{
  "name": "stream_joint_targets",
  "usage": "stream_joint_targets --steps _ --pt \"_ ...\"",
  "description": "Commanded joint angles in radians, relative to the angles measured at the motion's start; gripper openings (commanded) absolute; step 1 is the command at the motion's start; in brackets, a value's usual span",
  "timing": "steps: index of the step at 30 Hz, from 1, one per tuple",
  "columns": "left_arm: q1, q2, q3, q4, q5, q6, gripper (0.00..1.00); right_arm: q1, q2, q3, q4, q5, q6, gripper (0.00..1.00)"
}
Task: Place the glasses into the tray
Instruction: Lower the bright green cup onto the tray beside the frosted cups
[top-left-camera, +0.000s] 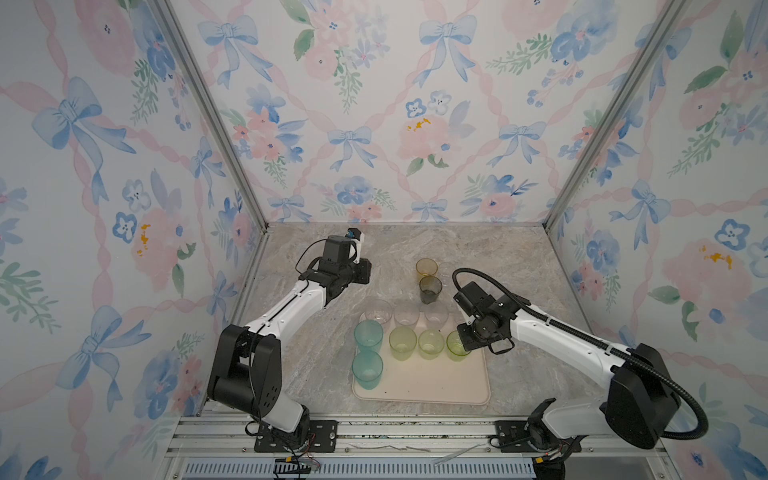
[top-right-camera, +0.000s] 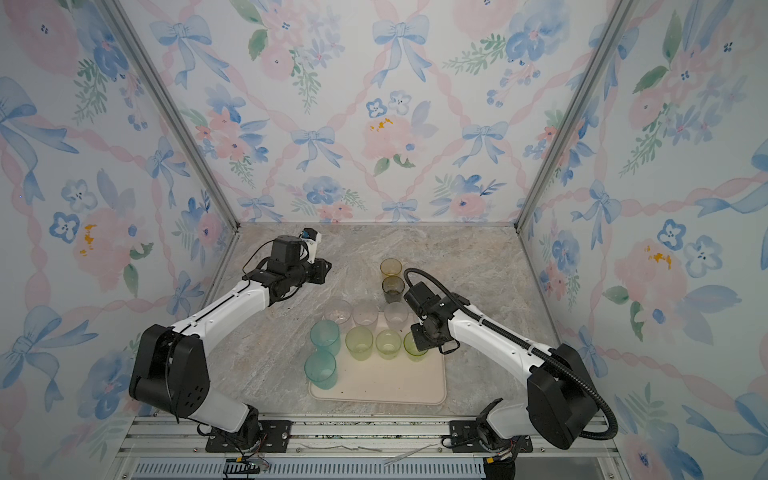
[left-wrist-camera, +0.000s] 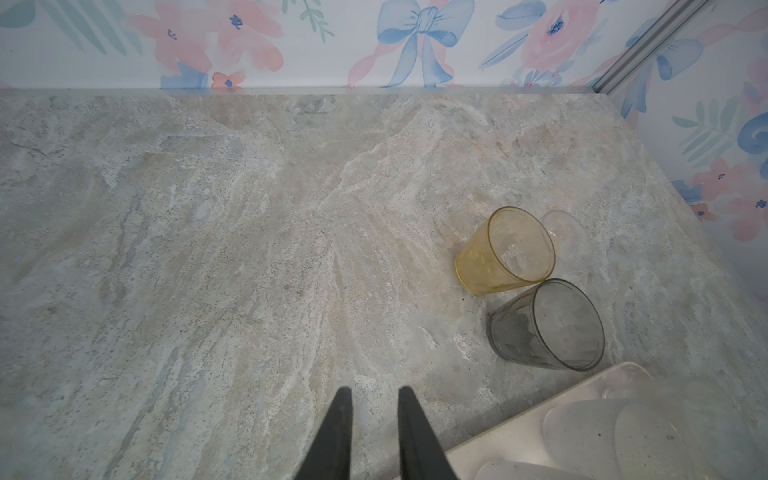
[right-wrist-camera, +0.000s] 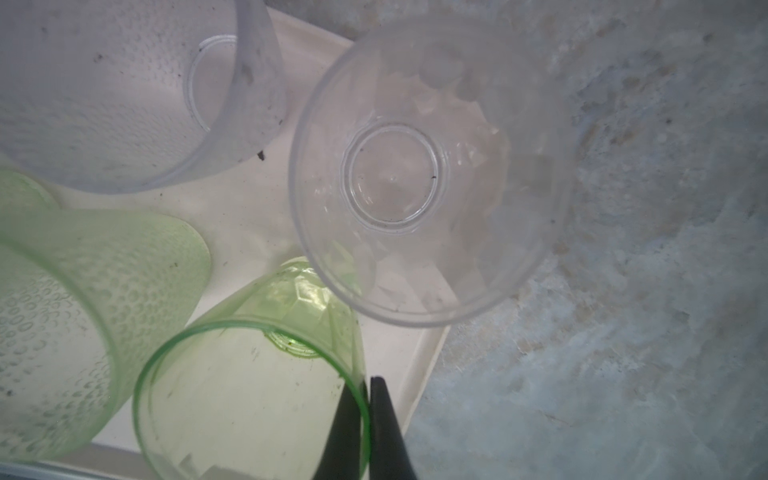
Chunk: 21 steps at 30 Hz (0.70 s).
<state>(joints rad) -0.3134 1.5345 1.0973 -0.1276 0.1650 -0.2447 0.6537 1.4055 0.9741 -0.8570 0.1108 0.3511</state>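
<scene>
Large flat beige-pink tray (top-left-camera: 419, 388) with low rim, on grey-veined marble counter (top-left-camera: 498, 257).

Right gripper (right-wrist-camera: 365, 380): pinched tight on the rim of a bright green faceted tumbler (right-wrist-camera: 307, 291), one finger inside the wall, one outside. This tumbler is over the tray's far right part, just inside the right rim. Its base rests on the tray.

Left gripper (left-wrist-camera: 374, 392): fingers a narrow gap apart, nothing between them. It hangs over bare counter, well off the tray's far left corner.

On the tray: two taller frosted teal tumblers (top-left-camera: 368, 334) along the left rim, one behind the other. Two pale green tumblers (top-left-camera: 402, 341) stand in line between the teal pair and the bright green one. Four clear tumblers (top-left-camera: 406, 313) stand in a row at the far rim.

Off the tray, beyond its far rim: smoky grey tumbler (top-left-camera: 430, 289) nearer the tray, amber tumbler (top-left-camera: 426, 268) just behind it, both upright. One more clear tumbler (left-wrist-camera: 565, 232), faint, stands just beside the amber one.
</scene>
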Motion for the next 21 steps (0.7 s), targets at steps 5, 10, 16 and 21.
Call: stream_joint_targets --steps 5,10,16,21 --pt "-0.002 0.006 0.036 -0.004 0.005 0.008 0.23 -0.03 0.009 -0.02 0.016 -0.014 -0.019 0.02" --pt "-0.002 0.011 0.036 -0.003 0.005 0.004 0.24 -0.043 -0.002 -0.024 0.012 -0.013 -0.026 0.05" --pt "-0.003 0.015 0.038 -0.003 0.009 0.003 0.25 -0.048 -0.003 -0.031 0.013 -0.015 -0.027 0.05" --pt "-0.002 0.012 0.035 -0.005 0.007 0.003 0.25 -0.049 -0.01 -0.023 0.011 -0.014 -0.026 0.07"
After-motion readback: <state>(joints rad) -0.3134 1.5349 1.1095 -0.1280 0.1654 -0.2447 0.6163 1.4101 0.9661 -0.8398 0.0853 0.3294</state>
